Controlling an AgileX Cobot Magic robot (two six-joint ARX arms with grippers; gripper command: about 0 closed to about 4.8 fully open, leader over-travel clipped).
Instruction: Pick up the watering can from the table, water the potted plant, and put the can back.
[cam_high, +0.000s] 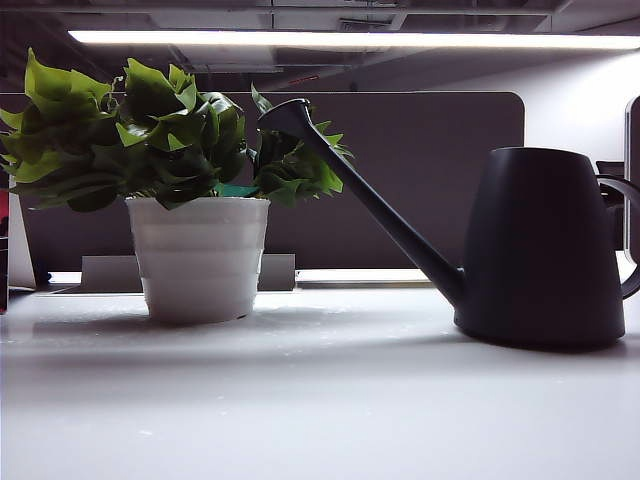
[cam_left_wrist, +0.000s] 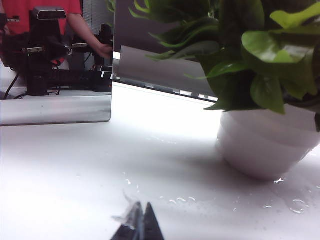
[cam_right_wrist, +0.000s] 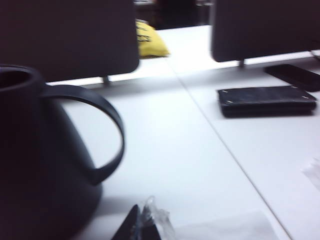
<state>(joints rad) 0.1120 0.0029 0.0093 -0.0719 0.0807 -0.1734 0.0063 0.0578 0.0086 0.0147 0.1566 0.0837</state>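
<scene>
Exterior view: the can (cam_high: 545, 250) stands on the table (cam_high: 320, 410) at 3 o'clock, its spout reaching toward the plant (cam_high: 190, 190) at 9 o'clock; neither of my grippers shows here.

Left wrist view: my left gripper (cam_left_wrist: 138, 225), fingertips pressed together and empty, sits low near the white pot.

Right wrist view: my right gripper (cam_right_wrist: 142, 226), closed on nothing, lies just beside the can's handle (cam_right_wrist: 102, 130). Approaching with jaws shut would likely shove the can; a careless lift could swing the spout into the leaves.

The exterior view looks level from bench (cam_high: 300, 400) height at potted plant (cam_high: 190, 200) and watering can (cam_high: 540, 250), while each low wrist view sits close behind its claw, sharing plant (cam_left_wrist: 260, 75) or can (cam_right_wrist: 45, 165).
</scene>
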